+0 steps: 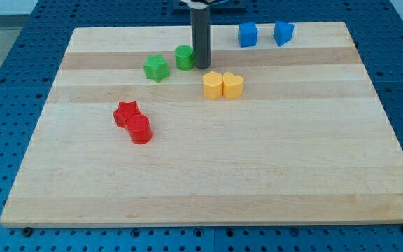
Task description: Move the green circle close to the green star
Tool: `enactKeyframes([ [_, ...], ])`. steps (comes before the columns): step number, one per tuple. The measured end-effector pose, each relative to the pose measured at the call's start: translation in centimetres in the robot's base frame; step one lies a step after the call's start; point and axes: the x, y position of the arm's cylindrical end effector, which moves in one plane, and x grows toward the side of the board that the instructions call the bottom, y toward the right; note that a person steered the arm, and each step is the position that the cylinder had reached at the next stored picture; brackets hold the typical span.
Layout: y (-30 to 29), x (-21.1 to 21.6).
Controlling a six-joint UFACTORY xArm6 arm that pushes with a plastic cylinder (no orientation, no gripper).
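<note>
A wooden tabletop (208, 168) holds coloured blocks. My tip (202, 66) touches the right side of the green circle (183, 57), which sits just right of the green star (156, 68), near the view's top. There are no jaws, only a rod.

2 green blocks (157, 68), 2 yellow (213, 85), 2 red (126, 112), 2 blue (248, 33).
</note>
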Motion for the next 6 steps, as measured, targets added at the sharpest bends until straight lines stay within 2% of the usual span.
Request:
enactKeyframes([
  [1, 1.3, -2.6],
  [2, -0.3, -4.1],
  [4, -5.3, -3.7],
  [6, -5.7, -2.7],
])
